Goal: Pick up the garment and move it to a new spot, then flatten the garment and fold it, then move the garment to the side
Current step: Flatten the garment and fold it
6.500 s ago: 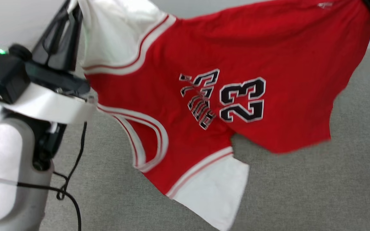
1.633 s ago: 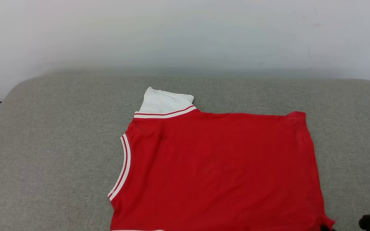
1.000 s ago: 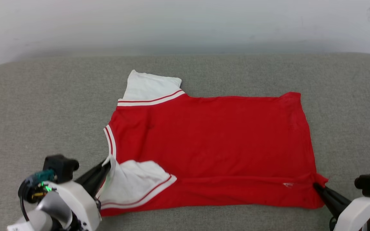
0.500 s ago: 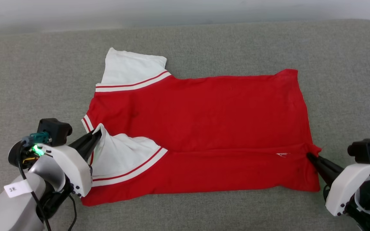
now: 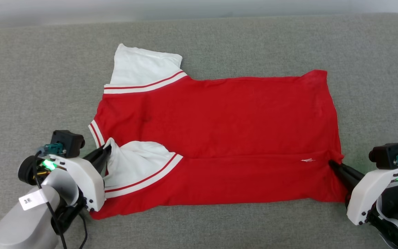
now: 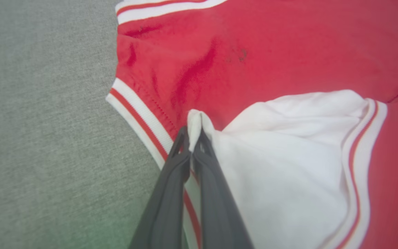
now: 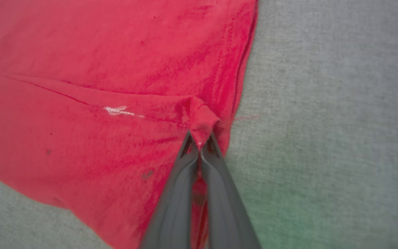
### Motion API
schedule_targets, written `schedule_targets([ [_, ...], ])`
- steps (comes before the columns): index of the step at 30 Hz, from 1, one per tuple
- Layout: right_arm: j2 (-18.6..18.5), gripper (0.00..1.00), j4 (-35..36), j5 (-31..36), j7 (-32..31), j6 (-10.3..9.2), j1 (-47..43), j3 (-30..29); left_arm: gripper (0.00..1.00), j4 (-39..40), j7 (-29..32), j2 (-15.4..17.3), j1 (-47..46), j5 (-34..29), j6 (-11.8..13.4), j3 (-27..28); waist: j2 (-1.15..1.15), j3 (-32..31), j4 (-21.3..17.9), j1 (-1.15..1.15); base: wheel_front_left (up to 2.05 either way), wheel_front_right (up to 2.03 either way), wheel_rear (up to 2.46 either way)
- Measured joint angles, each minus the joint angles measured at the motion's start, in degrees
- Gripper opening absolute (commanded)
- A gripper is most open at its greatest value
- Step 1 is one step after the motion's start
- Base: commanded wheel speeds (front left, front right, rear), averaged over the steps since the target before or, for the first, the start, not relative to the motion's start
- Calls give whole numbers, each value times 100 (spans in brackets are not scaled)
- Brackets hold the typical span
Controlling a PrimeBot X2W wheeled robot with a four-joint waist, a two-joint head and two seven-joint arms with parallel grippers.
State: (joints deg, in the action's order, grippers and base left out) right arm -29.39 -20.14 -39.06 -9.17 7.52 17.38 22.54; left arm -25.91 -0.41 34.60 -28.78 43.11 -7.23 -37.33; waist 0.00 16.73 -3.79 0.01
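— What is laid on the grey cushion (image 5: 29,86)?
— A red T-shirt (image 5: 237,117) is spread flat, plain side up, with cushion showing all around it. The T-shirt's near long edge is folded over onto its body, and the near white sleeve (image 5: 133,162) is turned up on top.
— How is it held?
— At the T-shirt's collar end, the sleeve's tip is pinched by the left gripper (image 5: 106,149), its fingers (image 6: 171,186) closed on white cloth. At the T-shirt's hem end, a red corner is pinched between the closed fingers (image 7: 178,193) of the right gripper (image 5: 332,163).
— How is the fold best carried through?
— Both ends should be moved together toward the T-shirt's far edge, level and taut, so a straight crease is formed. The cloth should be lowered before release, lest the soft fabric be bunched.
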Motion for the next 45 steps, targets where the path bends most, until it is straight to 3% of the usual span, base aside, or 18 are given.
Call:
schedule_targets([
  [1,-2,70,-5,-16,11,0,-1,10,53,-29,-21,-31,-1,-4,-1,-29,0,-33,16,0,0,0,0],
  [2,-5,100,-10,-14,45,0,-3,10,100,-53,-37,-52,-2,-5,-2,-49,0,-72,33,0,0,0,0],
  [12,-88,100,199,7,269,0,-280,-242,100,103,339,113,-222,0,-10,-243,0,-609,236,0,0,0,0],
  [19,-79,100,410,97,202,0,-477,-408,100,527,1339,400,-378,370,-11,-380,0,-895,366,-1,0,0,0],
  [20,-29,100,495,177,142,0,-520,-475,100,750,1919,523,-467,637,-11,-465,0,-995,409,-2,0,0,0],
  [22,1,100,532,194,87,0,-566,-513,100,858,2302,612,-480,732,-16,-547,0,-1049,430,-1,0,0,0],
  [30,69,100,687,287,-68,-1,-676,-642,100,1146,3582,757,-572,1093,-15,-850,0,-1159,443,-1,0,0,0],
  [37,134,100,782,366,-155,-1,-680,-709,100,1116,4086,758,-569,1179,-15,-1115,0,-1121,386,-1,0,0,0],
  [45,211,100,846,412,-198,-1,-615,-719,100,776,4203,664,-523,1221,-16,-1330,0,-950,247,-1,0,0,0],
])
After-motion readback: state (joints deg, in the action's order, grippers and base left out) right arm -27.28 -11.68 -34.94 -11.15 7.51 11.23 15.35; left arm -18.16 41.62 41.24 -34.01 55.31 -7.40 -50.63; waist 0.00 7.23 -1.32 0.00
